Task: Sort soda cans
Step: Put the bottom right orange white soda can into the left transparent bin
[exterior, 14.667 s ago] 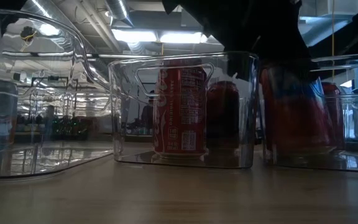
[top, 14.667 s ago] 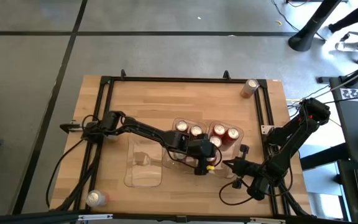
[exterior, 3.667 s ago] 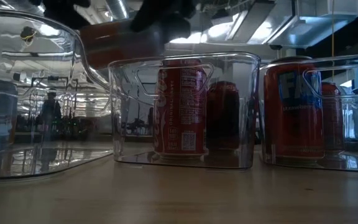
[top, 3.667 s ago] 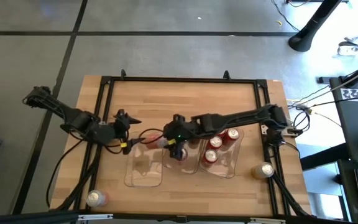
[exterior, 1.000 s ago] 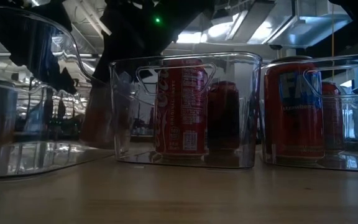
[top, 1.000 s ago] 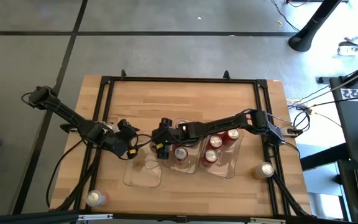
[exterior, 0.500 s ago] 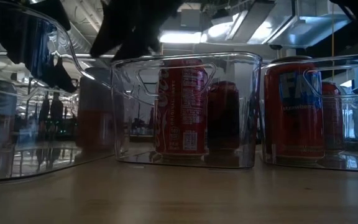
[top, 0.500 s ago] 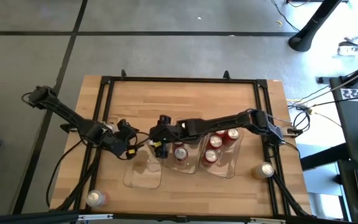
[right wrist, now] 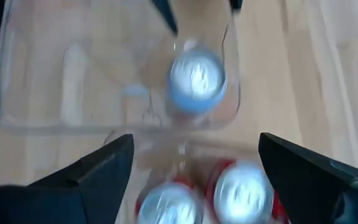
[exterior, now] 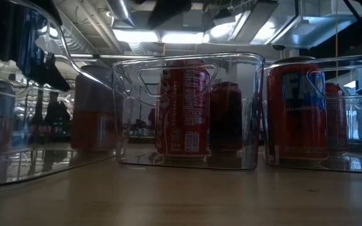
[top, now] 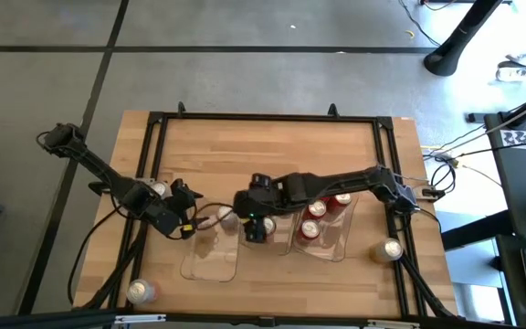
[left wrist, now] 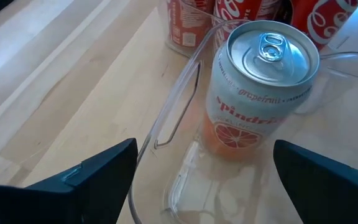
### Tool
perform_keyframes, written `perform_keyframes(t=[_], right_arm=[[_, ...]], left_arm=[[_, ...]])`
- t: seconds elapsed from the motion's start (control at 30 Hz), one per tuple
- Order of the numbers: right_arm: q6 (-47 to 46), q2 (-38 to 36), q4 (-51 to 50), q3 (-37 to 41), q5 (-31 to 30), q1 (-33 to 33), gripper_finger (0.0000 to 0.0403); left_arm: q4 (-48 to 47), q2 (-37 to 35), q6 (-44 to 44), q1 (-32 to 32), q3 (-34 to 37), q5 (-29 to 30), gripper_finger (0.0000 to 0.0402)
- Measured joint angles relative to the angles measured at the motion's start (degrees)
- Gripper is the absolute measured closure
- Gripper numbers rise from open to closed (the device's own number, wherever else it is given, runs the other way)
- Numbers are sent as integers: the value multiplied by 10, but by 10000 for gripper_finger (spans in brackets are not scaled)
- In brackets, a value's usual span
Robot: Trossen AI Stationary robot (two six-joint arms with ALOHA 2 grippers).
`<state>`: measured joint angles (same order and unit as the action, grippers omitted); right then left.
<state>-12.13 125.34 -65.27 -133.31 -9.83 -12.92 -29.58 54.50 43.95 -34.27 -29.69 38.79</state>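
Inside left clear tray (left wrist: 166, 124), grapefruit can (left wrist: 260, 87) upright, both arms' fingers spread wide, empty

Looks like a robot lab or workshop. Wood table (top: 272, 146) w/ black metal frame (top: 272, 116) stands on a grey concrete floor (top: 44, 82). Cables (top: 446, 151) run off the right side. In the low view, bare ceiling pipes (exterior: 115, 16) and strip lights (exterior: 168, 37) far behind.

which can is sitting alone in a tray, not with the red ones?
The grapefruit can, pale with an orange fruit print. It stands upright alone in the left clear tray, in the corner next to the tray of red cola cans.
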Motion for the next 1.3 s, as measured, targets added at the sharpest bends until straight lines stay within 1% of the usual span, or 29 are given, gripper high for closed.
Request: perform_keyframes(t=[0.07, 0.13, 0.33, 0.47, 0.73, 1.03, 1.1, 1.2, 1.3], right_arm=[[-35, -1, -49, -18, 0, -12, 58], [-71, -11, -83, -12, 6, -22, 58], [-187, -16, -189, -11, 15, -46, 58], [-236, -16, -253, -11, 41, -56, 58], [-233, -16, -248, -5, 86, -86, 58], [-237, -16, -248, -5, 63, -140, 58], [-236, -16, -246, 0, 49, -157, 58], [-241, -16, -247, 25, 29, -183, 58], [-261, -32, -247, 77, 28, -205, 58]], left_arm=[[0, 0, 0, -3, 0, 0, 37], [-1, 0, 1, -6, 0, 0, 37], [1, 0, -37, -6, 1, 6, 37], [2, 0, -59, -6, -15, 15, 37], [2, -1, -95, -6, -36, 20, 37], [1, -1, -99, -6, -38, 22, 37], [1, -1, -99, -6, -38, 23, 37], [1, -1, -99, -6, -38, 23, 37], [1, -2, -100, -6, -38, 23, 37]])
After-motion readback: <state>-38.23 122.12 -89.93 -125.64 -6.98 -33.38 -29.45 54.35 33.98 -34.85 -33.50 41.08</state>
